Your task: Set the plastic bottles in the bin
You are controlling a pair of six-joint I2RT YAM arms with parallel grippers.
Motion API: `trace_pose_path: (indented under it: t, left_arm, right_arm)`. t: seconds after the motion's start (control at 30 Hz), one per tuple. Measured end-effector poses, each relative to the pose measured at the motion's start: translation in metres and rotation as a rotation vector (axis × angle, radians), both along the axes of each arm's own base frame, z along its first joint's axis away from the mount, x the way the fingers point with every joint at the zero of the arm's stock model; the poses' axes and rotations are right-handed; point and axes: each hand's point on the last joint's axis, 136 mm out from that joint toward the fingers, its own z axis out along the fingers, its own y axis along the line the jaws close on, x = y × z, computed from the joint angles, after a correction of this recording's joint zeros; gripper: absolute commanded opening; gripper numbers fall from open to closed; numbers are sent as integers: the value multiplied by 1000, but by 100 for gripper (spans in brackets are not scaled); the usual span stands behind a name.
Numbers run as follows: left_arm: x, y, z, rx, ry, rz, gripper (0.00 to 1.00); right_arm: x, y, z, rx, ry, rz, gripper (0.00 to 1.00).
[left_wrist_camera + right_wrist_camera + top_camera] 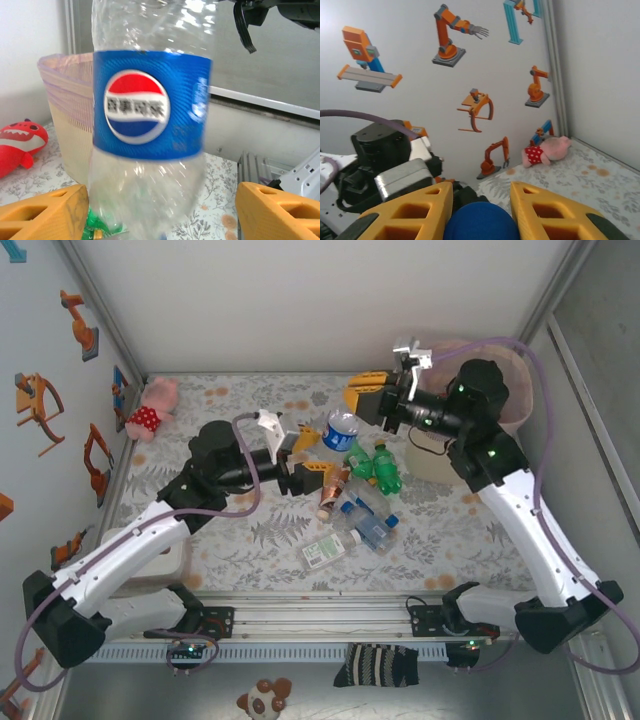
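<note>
Top external: shows the right gripper (pixel 352 403) clamped shut on the top of an upright blue-labelled bottle (pixel 341 430) over the middle of the floral table (pixel 250 540). Shows the left gripper (pixel 318 453) just beside that bottle, fingers spread wide and gripping nothing. Places the loose bottles (pixel 362 512) in a heap on the table, nearer the arm bases than the held one, and the bin (pixel 432 466) to their right, under the right arm. Left wrist: shows the blue-labelled bottle (pixel 150 105) upright between the orange fingers (pixel 45 215), with a clear gap on the right side, the bin (pixel 65 120) behind, and a red toy (pixel 20 145) at left. Right wrist: shows the right gripper (pixel 480 210) closed on the blue cap (pixel 480 226), with a pink plush (pixel 546 150) in the far corner.
</note>
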Motion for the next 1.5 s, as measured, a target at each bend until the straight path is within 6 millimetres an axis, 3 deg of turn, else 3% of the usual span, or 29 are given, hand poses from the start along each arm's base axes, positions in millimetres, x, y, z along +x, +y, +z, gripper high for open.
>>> trace_pose_path:
  t: [0.2, 0.5, 0.67, 0.77, 1.13, 1.5]
  left_arm:
    - [-5, 6, 6, -15, -15, 5, 77]
    - [-8, 10, 1, -10, -15, 11, 77]
    - [-9, 13, -1, -3, -14, 18, 77]
    - [-9, 15, 1, -5, -23, 26, 77]
    - [-9, 17, -9, 8, -14, 35, 77]
    - [-8, 17, -13, 13, -8, 36, 77]
  right_arm:
    - [42, -56, 4, -63, 12, -272, 20]
    - [97, -175, 15, -128, 67, -695, 20]
    - [124, -232, -2, -171, 149, -873, 19]
    - [141, -256, -19, -222, 202, -950, 19]
    - [183, -305, -116, -421, 430, -1056, 18]
    - [206, -317, -204, -524, 622, -1028, 19]
